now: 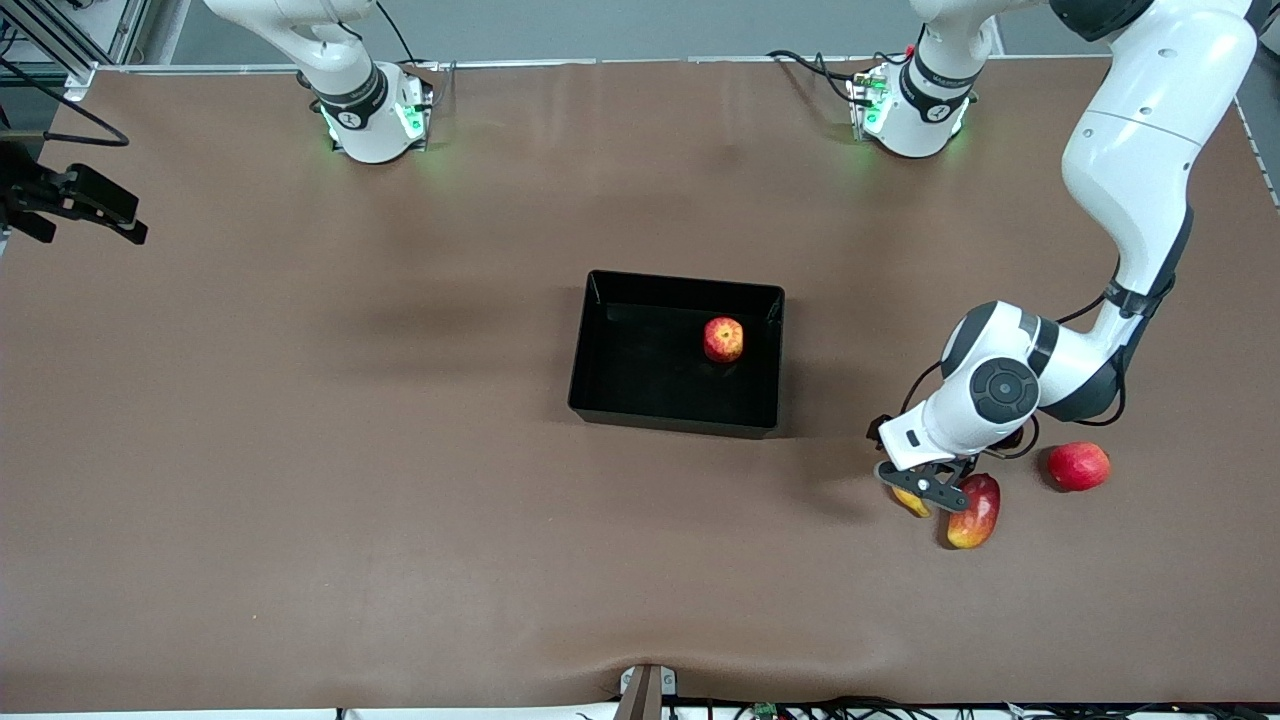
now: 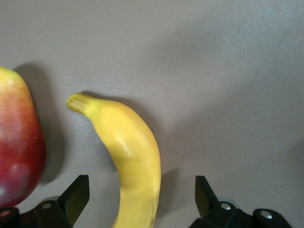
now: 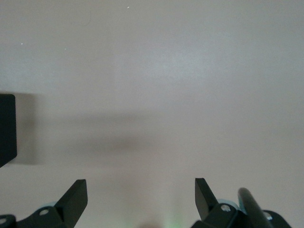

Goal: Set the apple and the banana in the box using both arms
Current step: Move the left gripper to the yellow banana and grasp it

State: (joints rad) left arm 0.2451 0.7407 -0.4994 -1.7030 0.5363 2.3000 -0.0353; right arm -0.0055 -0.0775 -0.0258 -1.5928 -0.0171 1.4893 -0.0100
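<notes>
Apple in box; banana outside

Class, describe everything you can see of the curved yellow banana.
The curved yellow banana looks smooth and waxy, with a ribbed stub end. It lies flat on the brown table, toward the left arm's end, beside the oblong red-and-yellow fruit. The left gripper straddles it with open fingers, not yet gripping.

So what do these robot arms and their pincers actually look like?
Both arms are glossy white, rounded segments with black joint bands. The left arm has a round black cap at its wrist and thin black cables. Green lights glow at both bases. Each pincer, like the left pincer, has two flat black fingers.
</notes>
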